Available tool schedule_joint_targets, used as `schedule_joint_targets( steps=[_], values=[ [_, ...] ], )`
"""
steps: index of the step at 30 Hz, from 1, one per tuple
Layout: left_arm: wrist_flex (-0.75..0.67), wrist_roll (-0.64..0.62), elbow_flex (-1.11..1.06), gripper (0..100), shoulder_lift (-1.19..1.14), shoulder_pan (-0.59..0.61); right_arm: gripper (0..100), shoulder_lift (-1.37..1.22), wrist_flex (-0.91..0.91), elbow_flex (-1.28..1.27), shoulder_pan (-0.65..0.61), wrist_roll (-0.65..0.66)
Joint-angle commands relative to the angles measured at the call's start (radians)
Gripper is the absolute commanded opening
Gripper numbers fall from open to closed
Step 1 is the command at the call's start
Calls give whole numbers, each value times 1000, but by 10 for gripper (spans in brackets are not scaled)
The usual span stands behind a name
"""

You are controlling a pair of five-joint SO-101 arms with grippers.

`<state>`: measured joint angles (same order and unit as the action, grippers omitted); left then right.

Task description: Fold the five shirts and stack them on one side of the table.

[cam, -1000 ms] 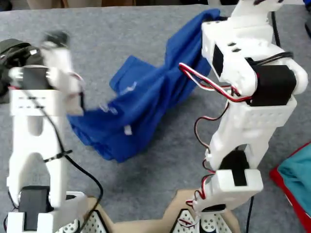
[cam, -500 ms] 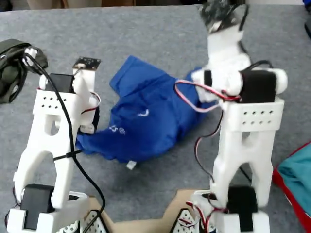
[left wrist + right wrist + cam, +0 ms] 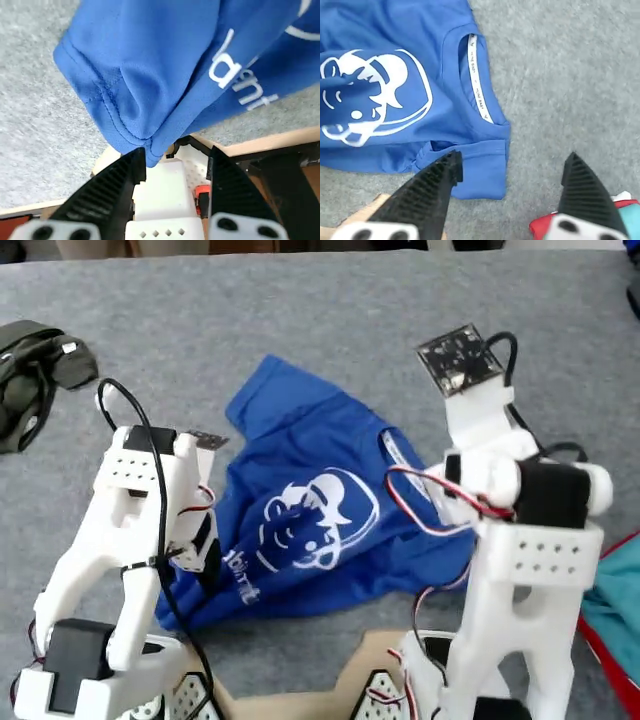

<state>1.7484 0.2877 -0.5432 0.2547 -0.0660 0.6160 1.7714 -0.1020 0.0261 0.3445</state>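
Blue shirt [image 3: 310, 510] lies on the grey surface [image 3: 300, 310] at the centre of the high view. White print faces up, collar toward 3 o'clock, one sleeve toward 11 o'clock. The hem corner at 7 o'clock is bunched.

Left tool [image 3: 175, 155]: fingers apart. The bunched hem corner sits at the gap and touches one fingertip; it is not clamped.

Right tool [image 3: 512, 159]: fingers wide apart, held over the shirt's collar end.

Dark green garment [image 3: 30, 380] at the 9–10 o'clock edge, well apart from the shirt. Teal cloth [image 3: 615, 590] with a red border at the 4 o'clock edge, just beside the right arm.
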Motion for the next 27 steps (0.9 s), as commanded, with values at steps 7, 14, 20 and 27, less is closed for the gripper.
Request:
schedule_joint_targets(
  steps=[7, 14, 20, 27],
  values=[
    [9, -138, 296, 212, 15, 114, 334, -217, -166, 59, -183, -252],
    [5, -267, 399, 211, 4, 230, 334, -750, -325, 479, -320, -417],
    [5, -288, 315, 211, 4, 321, 333, -1250, -413, 1026, -363, -586],
    [3, -287, 198, 210, 4, 410, 333, -1767, -428, 1604, -444, -620]
  ],
)
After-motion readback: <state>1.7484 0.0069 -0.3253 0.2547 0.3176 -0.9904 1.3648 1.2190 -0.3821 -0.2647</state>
